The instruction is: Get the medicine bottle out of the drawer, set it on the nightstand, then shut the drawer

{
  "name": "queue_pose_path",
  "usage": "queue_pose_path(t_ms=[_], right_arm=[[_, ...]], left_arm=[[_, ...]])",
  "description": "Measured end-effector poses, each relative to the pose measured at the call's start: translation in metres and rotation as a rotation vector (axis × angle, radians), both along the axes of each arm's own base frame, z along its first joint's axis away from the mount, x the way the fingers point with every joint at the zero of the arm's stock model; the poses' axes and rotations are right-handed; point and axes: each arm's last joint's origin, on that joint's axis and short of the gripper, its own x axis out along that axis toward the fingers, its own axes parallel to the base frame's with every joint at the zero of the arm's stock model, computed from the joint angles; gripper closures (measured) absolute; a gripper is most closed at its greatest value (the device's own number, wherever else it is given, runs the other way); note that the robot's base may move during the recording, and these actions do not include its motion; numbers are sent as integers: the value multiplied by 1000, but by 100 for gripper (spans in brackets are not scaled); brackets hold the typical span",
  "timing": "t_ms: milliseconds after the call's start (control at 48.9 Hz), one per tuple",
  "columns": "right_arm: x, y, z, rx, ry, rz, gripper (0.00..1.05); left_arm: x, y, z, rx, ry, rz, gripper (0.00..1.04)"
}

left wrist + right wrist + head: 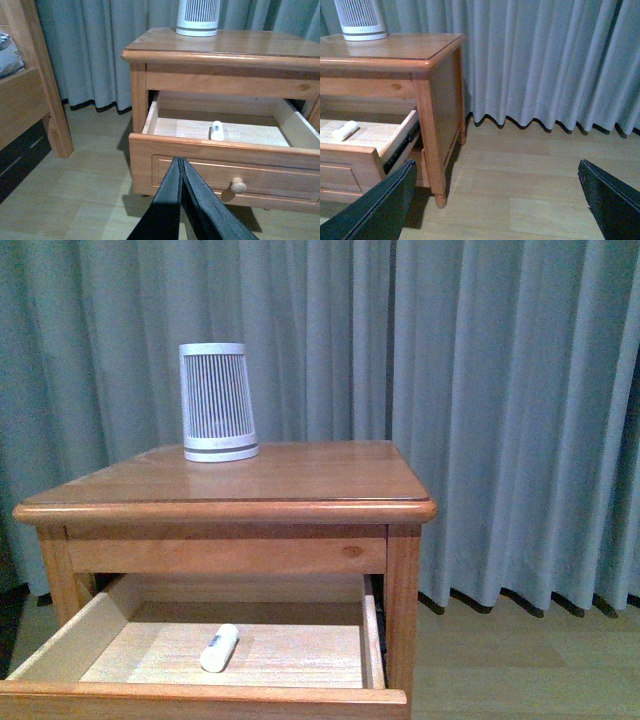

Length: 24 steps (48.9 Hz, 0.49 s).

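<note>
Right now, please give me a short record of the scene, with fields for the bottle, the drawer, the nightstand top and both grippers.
medicine bottle: lying on its side on the drawer floor, nothing touching it
drawer: pulled open, pale wood inside, only the bottle seen in it
nightstand: top holds a white ribbed cylinder at its back left
left gripper: shut, holding nothing, aimed at the drawer front
right gripper: open, holding nothing, over the floor beside the nightstand
progress: bottle not yet taken out
</note>
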Motion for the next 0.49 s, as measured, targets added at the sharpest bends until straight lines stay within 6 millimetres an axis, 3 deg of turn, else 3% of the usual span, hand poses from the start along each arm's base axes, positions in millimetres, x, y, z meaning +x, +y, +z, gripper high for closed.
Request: queue_pose_path(t_ms=[61,143,348,491], right_arm=[[0,0,0,0,0,0,7],[0,0,0,0,0,0,7],[0,0,0,0,0,-3,7],[0,0,0,0,0,-2,7]], left_arm=[[0,0,0,0,0,0,101],[0,0,0,-1,0,0,90],[0,0,0,0,-1,-1,39],[0,0,0,0,-1,-1,15]])
